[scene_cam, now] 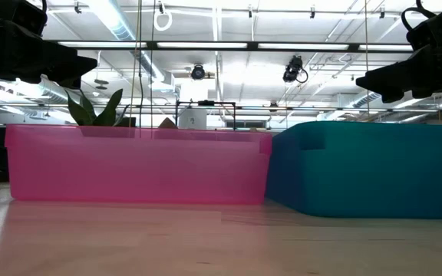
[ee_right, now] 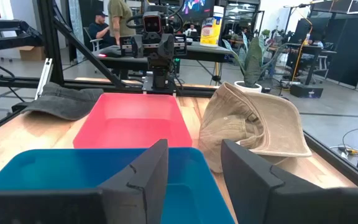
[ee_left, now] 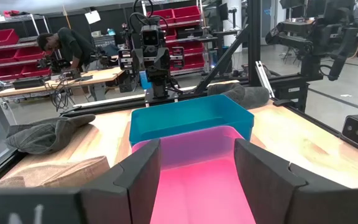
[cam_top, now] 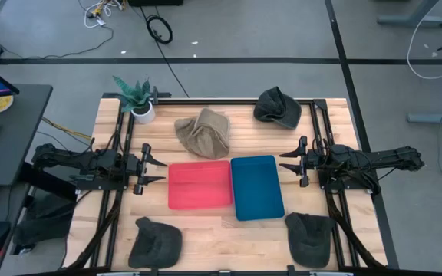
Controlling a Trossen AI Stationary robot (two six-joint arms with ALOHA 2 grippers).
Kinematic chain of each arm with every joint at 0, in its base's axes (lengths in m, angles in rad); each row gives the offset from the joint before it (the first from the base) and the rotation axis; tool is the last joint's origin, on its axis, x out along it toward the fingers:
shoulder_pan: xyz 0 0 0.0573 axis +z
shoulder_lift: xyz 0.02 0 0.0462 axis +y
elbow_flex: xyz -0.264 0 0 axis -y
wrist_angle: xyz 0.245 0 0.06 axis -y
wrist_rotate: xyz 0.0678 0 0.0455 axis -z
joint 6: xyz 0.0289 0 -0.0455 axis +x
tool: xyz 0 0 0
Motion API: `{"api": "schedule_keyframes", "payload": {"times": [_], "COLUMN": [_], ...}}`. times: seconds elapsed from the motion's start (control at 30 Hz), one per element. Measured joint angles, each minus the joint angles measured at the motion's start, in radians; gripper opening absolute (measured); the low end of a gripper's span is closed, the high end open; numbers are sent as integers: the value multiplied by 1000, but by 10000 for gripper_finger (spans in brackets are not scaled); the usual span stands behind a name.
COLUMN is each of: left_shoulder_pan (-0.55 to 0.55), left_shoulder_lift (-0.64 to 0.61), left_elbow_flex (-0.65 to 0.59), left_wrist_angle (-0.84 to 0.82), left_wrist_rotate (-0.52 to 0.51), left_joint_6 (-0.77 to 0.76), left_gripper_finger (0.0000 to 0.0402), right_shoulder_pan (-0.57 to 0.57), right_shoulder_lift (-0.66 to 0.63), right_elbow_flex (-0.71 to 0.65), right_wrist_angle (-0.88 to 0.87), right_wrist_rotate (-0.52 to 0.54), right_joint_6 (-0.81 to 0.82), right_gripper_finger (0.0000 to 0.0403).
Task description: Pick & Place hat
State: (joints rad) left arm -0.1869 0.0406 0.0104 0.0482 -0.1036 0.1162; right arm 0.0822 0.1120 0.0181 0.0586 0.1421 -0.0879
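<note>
Several hats lie on the wooden table. A tan hat [cam_top: 204,133] [ee_right: 257,127] rests crumpled behind the pink bin [cam_top: 199,185]. Dark grey hats lie at the far right [cam_top: 277,106], near left [cam_top: 155,242] and near right [cam_top: 311,238]. The blue bin [cam_top: 257,186] stands right of the pink one. My left gripper [cam_top: 156,169] [ee_left: 196,165] hovers open at the pink bin's left side. My right gripper [cam_top: 288,162] [ee_right: 194,163] hovers open at the blue bin's right side. Neither touches anything.
A potted plant [cam_top: 138,100] stands at the table's far left corner. Black rails [cam_top: 323,146] run along both sides of the table. Bare wood shows in front of the bins [cam_top: 229,234]. People work at benches in the room beyond.
</note>
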Motion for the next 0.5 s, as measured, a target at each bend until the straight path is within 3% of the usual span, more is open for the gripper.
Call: {"api": "schedule_keyframes", "payload": {"times": [0.5], "left_shoulder_pan": [0], "left_shoulder_lift": [0], "left_elbow_flex": [0], "left_wrist_angle": [0], "left_wrist_rotate": [0], "left_joint_6": [0], "left_gripper_finger": [209], "right_shoulder_pan": [0], "right_shoulder_lift": [0], "right_elbow_flex": [0], "right_wrist_angle": [9], "right_wrist_rotate": [0], "right_joint_6": [-32], "right_gripper_finger": [155]}}
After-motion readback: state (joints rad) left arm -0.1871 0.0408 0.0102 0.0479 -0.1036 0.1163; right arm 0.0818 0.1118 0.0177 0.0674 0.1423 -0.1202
